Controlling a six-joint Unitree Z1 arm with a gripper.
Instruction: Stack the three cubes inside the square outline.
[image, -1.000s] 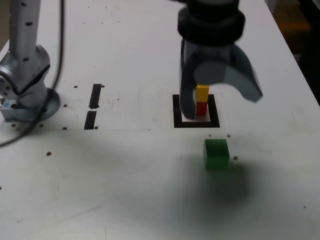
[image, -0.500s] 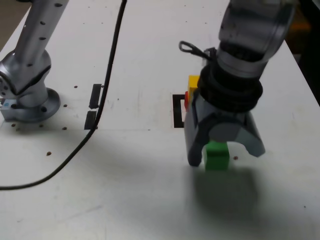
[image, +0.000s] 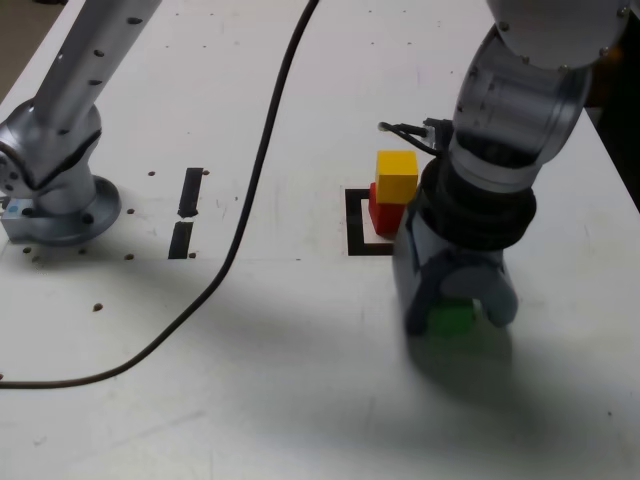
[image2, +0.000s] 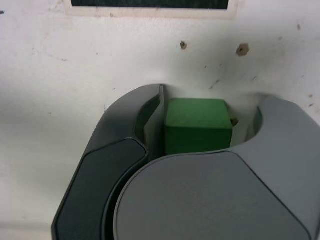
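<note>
1. Completed: a small plain yellow cube (image: 396, 175) sits on a small plain red cube (image: 382, 215), the pair standing inside the thick black square outline with a white centre (image: 356, 222) on the white tabletop (image: 300, 350). Part of the outline is hidden behind the arm.
2. Outstanding: the small plain green cube (image: 450, 318) rests on the tabletop, outside the outline and on its near side in the exterior view. It remains to be carried over and placed on the yellow cube.
3. The grey two-jaw gripper (image2: 200, 127) is lowered over the green cube, one jaw on either side. In the wrist view one jaw lies against the cube's face; the other stands close, with contact unconfirmed. A firm hold cannot be certified.
4. Judgement: two of three cubes stacked; the final pick is in hand.
</note>
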